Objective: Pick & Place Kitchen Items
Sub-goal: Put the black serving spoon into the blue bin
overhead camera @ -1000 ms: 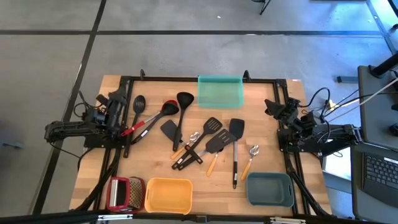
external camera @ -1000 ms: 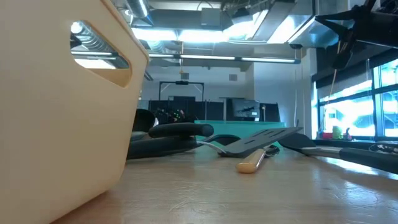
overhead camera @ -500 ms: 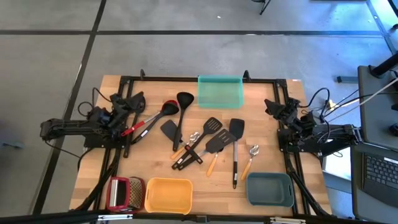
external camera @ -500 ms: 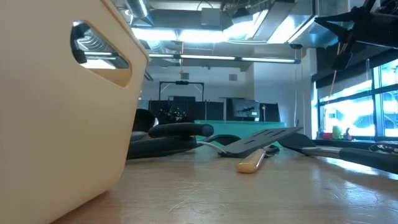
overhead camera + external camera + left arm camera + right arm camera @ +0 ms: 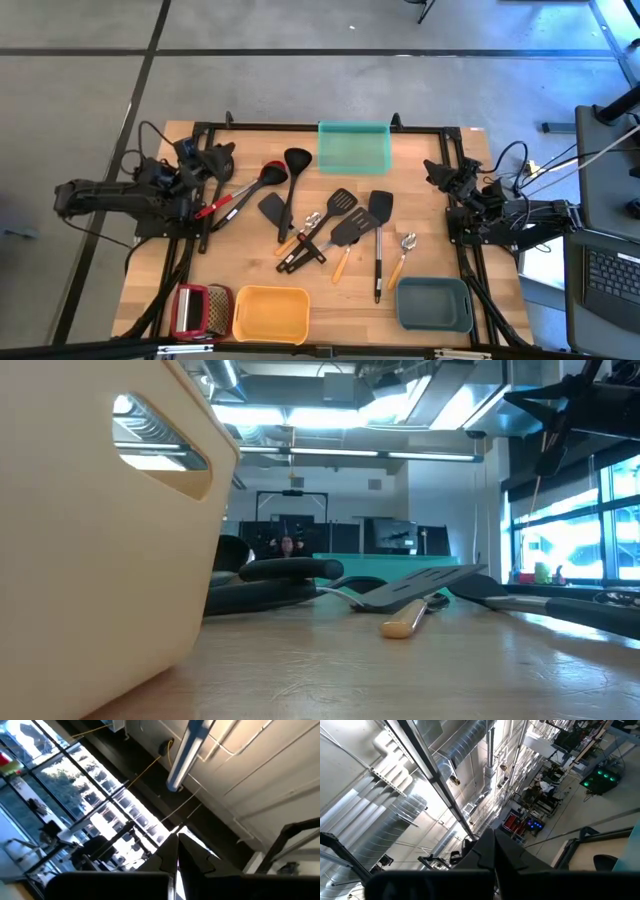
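The kitchen items lie loose in the middle of the wooden table: a black ladle (image 5: 297, 160), a red ladle with a red-and-silver handle under a second black ladle, black spatulas and turners (image 5: 345, 203), an orange-handled tool (image 5: 343, 263) and a small metal spoon (image 5: 407, 242). My left gripper (image 5: 222, 157) is shut and empty, raised at the table's left edge beside the red-handled ladle, fingertips tilted up (image 5: 177, 851). My right gripper (image 5: 433, 170) waits shut and empty at the right edge (image 5: 492, 845).
A teal tray (image 5: 354, 146) stands at the far edge. A yellow tray (image 5: 270, 313) and a grey-blue tray (image 5: 433, 304) sit at the near edge, with a red-framed grater (image 5: 200, 308) at the near left. The yellow tray (image 5: 100, 510) fills the low view's left.
My left gripper has risen and tipped its fingertips upward, reaching a little toward the table's middle, and stays shut. It now covers part of the black spoon that showed beside it a second ago. The utensils lie as before.
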`<action>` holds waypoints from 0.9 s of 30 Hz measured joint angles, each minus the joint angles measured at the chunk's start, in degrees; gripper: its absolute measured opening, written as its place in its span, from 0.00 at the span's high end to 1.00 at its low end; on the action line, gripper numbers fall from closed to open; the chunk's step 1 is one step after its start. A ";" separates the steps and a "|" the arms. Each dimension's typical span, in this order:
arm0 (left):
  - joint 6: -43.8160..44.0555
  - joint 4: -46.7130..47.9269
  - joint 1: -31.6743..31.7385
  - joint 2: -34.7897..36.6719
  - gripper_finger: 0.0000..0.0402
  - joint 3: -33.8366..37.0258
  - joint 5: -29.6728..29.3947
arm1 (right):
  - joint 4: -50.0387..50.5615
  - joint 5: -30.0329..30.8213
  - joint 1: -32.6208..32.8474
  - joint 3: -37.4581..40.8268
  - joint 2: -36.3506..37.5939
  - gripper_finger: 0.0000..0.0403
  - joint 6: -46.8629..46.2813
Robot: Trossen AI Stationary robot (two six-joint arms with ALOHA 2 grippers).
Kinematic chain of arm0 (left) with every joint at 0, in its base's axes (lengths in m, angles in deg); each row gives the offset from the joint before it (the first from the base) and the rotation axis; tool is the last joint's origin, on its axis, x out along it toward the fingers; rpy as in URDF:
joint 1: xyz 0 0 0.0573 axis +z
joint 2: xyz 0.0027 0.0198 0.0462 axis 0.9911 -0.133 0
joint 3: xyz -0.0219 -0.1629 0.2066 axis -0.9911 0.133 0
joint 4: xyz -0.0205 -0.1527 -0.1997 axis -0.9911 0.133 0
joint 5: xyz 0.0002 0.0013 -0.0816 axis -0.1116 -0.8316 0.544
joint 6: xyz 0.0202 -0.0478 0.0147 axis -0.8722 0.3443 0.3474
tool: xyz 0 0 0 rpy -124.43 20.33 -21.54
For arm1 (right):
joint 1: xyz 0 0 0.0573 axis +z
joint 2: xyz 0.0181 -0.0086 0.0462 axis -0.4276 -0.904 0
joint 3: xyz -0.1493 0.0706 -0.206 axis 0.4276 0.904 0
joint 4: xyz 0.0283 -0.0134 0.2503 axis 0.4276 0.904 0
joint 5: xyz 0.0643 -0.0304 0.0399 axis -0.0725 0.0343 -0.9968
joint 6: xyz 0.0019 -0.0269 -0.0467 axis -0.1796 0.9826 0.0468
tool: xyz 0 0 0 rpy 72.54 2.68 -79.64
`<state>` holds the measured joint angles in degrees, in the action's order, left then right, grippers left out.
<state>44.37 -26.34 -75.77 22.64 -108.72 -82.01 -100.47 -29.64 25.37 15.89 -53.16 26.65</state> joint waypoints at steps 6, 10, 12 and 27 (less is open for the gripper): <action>-4.36 -0.02 -0.56 -12.47 0.99 -9.03 5.65 | 0.00 0.00 0.00 0.00 0.00 1.00 0.00; -10.53 0.29 -1.35 -19.93 0.99 -15.01 9.59 | 0.00 0.00 0.00 0.00 0.00 1.00 0.00; -10.46 -0.75 -1.50 -22.42 0.99 -18.85 9.76 | 0.00 0.00 0.00 0.00 0.00 1.00 0.00; -14.37 19.66 4.64 -29.14 0.99 -39.11 30.34 | 0.45 -0.05 0.02 0.00 0.00 1.00 0.11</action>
<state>29.99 -6.69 -71.12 -6.49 -147.83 -51.68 -100.02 -29.69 25.39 15.89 -53.16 26.76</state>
